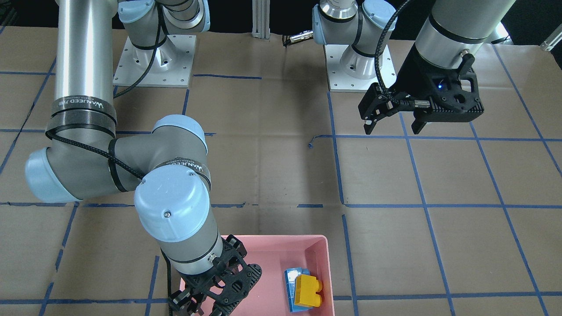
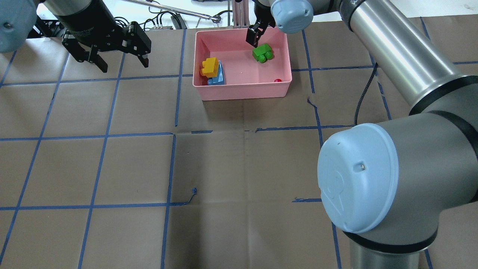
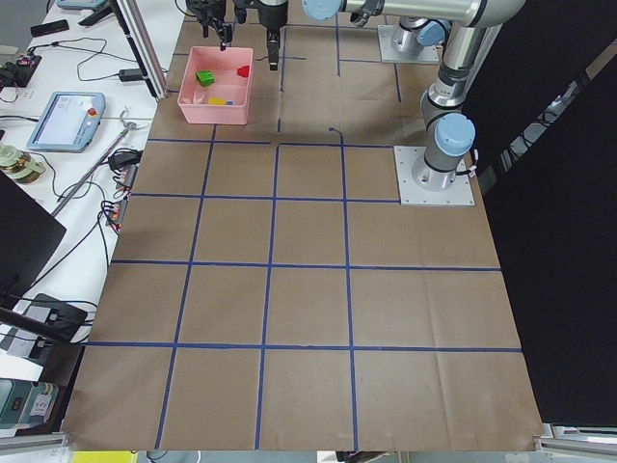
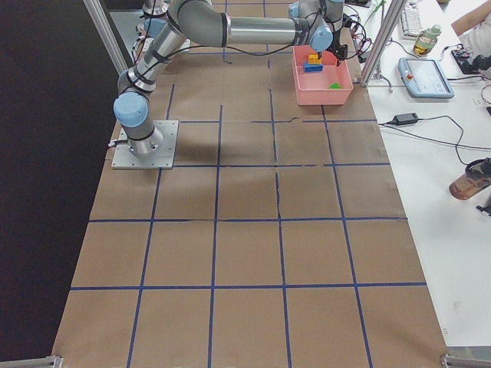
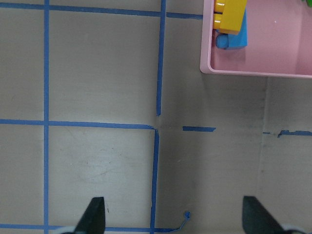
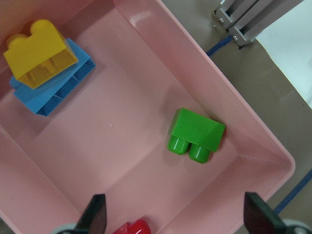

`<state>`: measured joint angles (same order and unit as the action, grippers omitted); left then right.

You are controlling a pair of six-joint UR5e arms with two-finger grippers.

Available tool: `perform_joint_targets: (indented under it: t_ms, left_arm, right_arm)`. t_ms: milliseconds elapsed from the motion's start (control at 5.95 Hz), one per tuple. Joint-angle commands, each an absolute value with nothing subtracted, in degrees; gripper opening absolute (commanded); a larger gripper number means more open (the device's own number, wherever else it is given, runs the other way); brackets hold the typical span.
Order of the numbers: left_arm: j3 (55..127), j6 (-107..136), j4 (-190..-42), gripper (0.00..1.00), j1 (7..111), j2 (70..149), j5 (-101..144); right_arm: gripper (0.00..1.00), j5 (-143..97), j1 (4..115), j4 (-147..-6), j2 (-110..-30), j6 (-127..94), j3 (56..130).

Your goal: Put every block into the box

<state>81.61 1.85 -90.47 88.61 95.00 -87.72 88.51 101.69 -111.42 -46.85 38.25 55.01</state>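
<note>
The pink box (image 2: 242, 89) stands at the table's far middle. All four blocks lie in it: the green one (image 2: 263, 53), the yellow one (image 2: 210, 67) on top of the blue one (image 2: 218, 76), and the small red one (image 2: 277, 80). My right gripper (image 2: 257, 33) hangs open and empty over the box, just above the green block (image 6: 197, 131); the red block (image 6: 134, 228) shows between its fingertips. My left gripper (image 2: 122, 64) is open and empty over bare table left of the box (image 5: 253, 73).
An aluminium post (image 2: 239, 11) rises just behind the box. My right arm's elbow (image 2: 373, 179) fills the overhead view's near right. Blue tape lines grid the brown table. Both arm bases (image 1: 153, 61) (image 1: 355, 66) stand on the robot's side.
</note>
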Motion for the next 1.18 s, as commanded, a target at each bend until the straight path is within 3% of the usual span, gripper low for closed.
perform_joint_targets:
  t_ms: [0,504,1009]
  left_arm:
    - [81.65,1.85,-90.53,0.99,88.77,94.92,-87.71]
    - [81.56,1.85,-90.53,0.99,88.59,94.75,-87.71]
    - [81.56,1.85,-90.53,0.99,88.59,94.92,-87.71]
  right_arm:
    - [0.99,88.51,101.69,-111.71,-46.85,37.36,55.11]
    - [0.99,93.4,95.74,-104.13,-52.09,30.07,56.24]
    - [0.99,93.34,92.11,-84.96,-68.94,3.26,67.01]
